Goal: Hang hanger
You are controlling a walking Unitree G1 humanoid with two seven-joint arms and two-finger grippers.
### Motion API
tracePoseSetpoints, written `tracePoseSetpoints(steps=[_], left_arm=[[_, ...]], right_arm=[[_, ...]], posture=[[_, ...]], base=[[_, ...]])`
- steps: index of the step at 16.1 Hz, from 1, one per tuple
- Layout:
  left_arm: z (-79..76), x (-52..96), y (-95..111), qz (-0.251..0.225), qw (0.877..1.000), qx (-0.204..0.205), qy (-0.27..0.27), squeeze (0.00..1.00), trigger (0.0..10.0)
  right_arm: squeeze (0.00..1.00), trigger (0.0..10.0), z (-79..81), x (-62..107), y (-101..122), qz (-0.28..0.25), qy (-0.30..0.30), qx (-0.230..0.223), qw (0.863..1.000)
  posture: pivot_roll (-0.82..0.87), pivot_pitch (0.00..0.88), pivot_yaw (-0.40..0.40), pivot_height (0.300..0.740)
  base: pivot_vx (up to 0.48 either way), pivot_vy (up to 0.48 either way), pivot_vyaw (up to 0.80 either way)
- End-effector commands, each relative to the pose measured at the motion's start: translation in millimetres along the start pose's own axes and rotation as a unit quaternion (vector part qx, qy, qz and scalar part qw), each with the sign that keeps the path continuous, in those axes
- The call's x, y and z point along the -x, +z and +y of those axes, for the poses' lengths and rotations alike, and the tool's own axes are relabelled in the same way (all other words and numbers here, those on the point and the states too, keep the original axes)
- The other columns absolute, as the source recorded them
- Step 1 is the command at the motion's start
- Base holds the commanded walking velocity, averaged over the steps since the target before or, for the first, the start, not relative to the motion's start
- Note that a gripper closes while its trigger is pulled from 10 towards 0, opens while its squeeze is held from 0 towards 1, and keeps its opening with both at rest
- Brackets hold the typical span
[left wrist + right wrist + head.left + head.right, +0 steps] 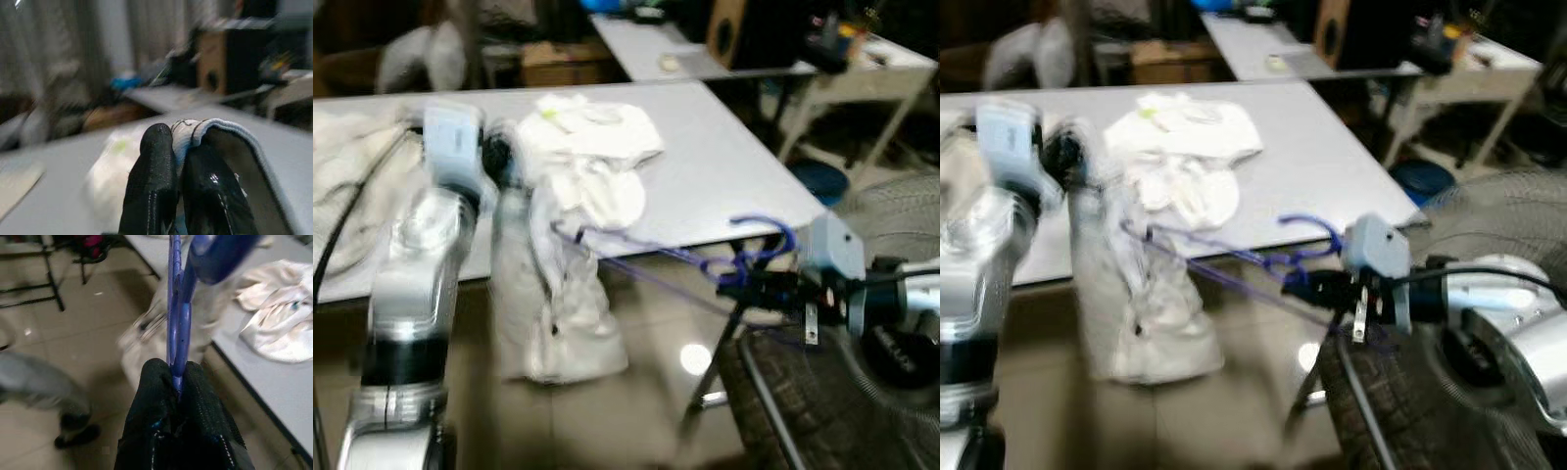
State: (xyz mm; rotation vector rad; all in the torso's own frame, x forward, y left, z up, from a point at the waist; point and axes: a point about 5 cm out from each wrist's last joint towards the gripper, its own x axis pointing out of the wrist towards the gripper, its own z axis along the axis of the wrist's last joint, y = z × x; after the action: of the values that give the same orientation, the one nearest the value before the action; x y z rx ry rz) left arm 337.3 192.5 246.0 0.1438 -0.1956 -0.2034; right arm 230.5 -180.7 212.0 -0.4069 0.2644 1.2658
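Head views: right gripper (pixel 1332 286) was clamped on the blue hanger (pixel 705 262) near its hook. A white garment (pixel 553 304) drooped from the hanger's far end, off the edge of the table (pixel 724 166), at the left gripper (pixel 499 162).

Left wrist view: fingers (pixel 161 186) were pinched shut on white cloth.

Right wrist view: fingers (pixel 195 396) were closed on the hanger.

Judged: garment only at the hanger's far end, near end still bare, hanging left; no rail in sight.

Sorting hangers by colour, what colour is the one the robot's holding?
Blue hanger, clearest in the right wrist view.
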Motion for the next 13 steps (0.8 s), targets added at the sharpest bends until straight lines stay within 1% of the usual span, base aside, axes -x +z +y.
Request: tracePoseSetpoints(steps=[1,2,4,5,6,7,9,10,11,12,13], left_arm=[[-1.2,-7.6,24.2,-0.052,0.998,-0.008,-0.018,0.0,10.0],[5.6,-12.6,38.6,-0.072,0.997,-0.01,-0.024,0.0,10.0],[11.4,-13.3,62.2,-0.105,0.994,-0.004,-0.041,0.0,10.0],[11.4,-12.2,67.1,-0.112,0.993,0.0,-0.049,0.0,10.0],[9.5,-7.3,81.6,-0.133,0.988,0.013,-0.072,0.0,10.0],[7.5,-2.8,91.7,-0.147,0.985,0.018,-0.087,0.0,10.0],[4.9,2.3,103.1,-0.163,0.981,0.017,-0.101,0.0,10.0],[1.5,8.4,121.4,-0.188,0.975,0.02,-0.119,0.0,10.0],[0.3,9.9,127.4,-0.196,0.972,0.021,-0.126,0.0,10.0],[-0.6,13.2,140.5,-0.211,0.967,0.019,-0.14,0.0,10.0],[0.8,16.6,153.3,-0.231,0.962,0.023,-0.145,0.0,10.0]], right_arm=[[0.0,10.0,-0.9,-1.5,-1.4,0.014,0.021,0.007,1.0],[0.0,10.0,-1.5,-5.9,-0.7,0.017,0.038,0.013,0.999],[0.0,10.0,-8.8,-12.9,1.1,0.016,0.038,0.027,0.999],[0.0,10.0,-11.9,-14.7,1.6,0.02,0.033,0.033,0.999],[0.0,10.0,-23.0,-21.1,4.1,0.024,0.016,0.047,0.998],[0.0,10.0,-30.6,-26.8,6.1,0.027,0.007,0.056,0.998],[0.0,10.0,-38.0,-34.2,8.7,0.029,0.004,0.07,0.997],[0.0,10.0,-57.2,-49.1,22.4,0.02,-0.019,0.1,0.995],[0.0,10.0,-67.1,-53.1,29.7,0.015,-0.04,0.109,0.993],[0.0,10.0,-93.0,-55.7,48.4,0.009,-0.105,0.14,0.985],[0.0,10.0,-116.8,-48.0,73.5,-0.017,-0.177,0.168,0.97]], posture=[[-0.06,0.0,-0.006,0.74],[-0.06,0.0,-0.006,0.74],[-0.06,0.0,-0.004,0.74],[-0.06,0.0,-0.004,0.74],[-0.06,0.0,-0.006,0.74],[-0.05,0.0,-0.009,0.74],[-0.05,0.0,-0.016,0.74],[-0.04,0.0,-0.026,0.74],[-0.03,0.0,-0.029,0.74],[-0.02,0.0,-0.033,0.74],[-0.02,0.0,-0.035,0.74]], base=[[0.405,0.0,0.0],[0.401,0.0,0.0],[0.403,0.0,0.0],[0.405,0.0,0.0],[0.405,0.0,0.0],[0.405,0.0,0.0],[0.405,0.0,0.0],[0.405,0.0,0.0],[0.405,0.0,0.0],[0.405,0.0,0.0],[0.401,0.0,0.0]])
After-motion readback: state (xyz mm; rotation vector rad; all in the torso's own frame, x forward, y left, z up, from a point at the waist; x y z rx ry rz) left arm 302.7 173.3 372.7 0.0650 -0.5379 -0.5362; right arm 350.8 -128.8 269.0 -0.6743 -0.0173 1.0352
